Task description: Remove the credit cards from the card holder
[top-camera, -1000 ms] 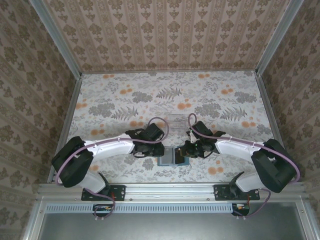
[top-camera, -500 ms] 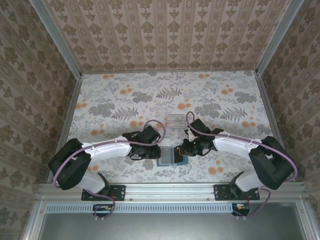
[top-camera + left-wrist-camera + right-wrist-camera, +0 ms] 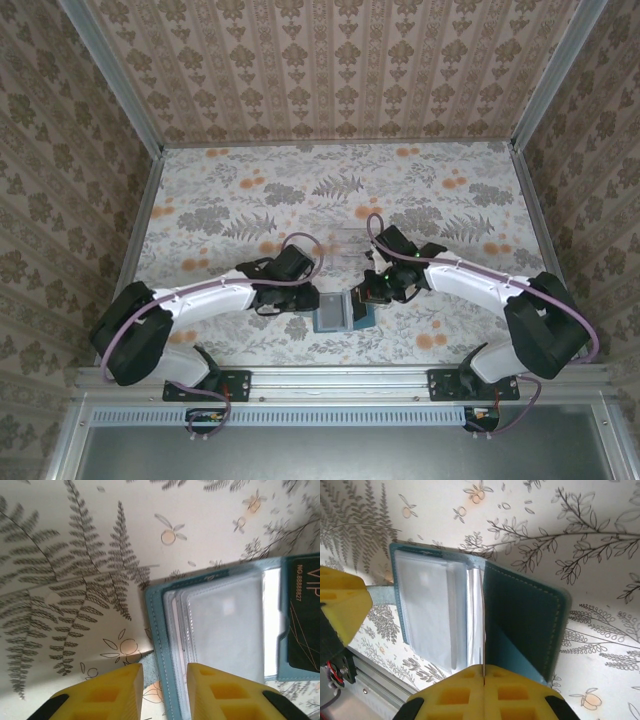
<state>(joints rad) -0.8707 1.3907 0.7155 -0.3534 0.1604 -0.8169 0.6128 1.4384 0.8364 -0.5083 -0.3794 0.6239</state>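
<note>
Pinning the card holder (image 3: pixel 333 314) at 6 o'clock on the bench (image 3: pixel 230 190): left jaws, partly apart, straddle its 9 o'clock edge; right jaws meet on a thin edge (image 3: pixel 481 630) — the card's — best drawn toward 3 o'clock, holder held flat.

Card holder (image 3: pixel 335 313) lies open on the tabletop (image 3: pixel 250 190), 6 o'clock edge, centre. Left hand (image 3: pixel 305 300) at its 9 o'clock, right hand (image 3: pixel 362 297) at 2. Card (image 3: pixel 305 615) out of the 3 o'clock pocket, in the right hand. Box (image 3: pixel 350 242) behind, at 12.
</note>
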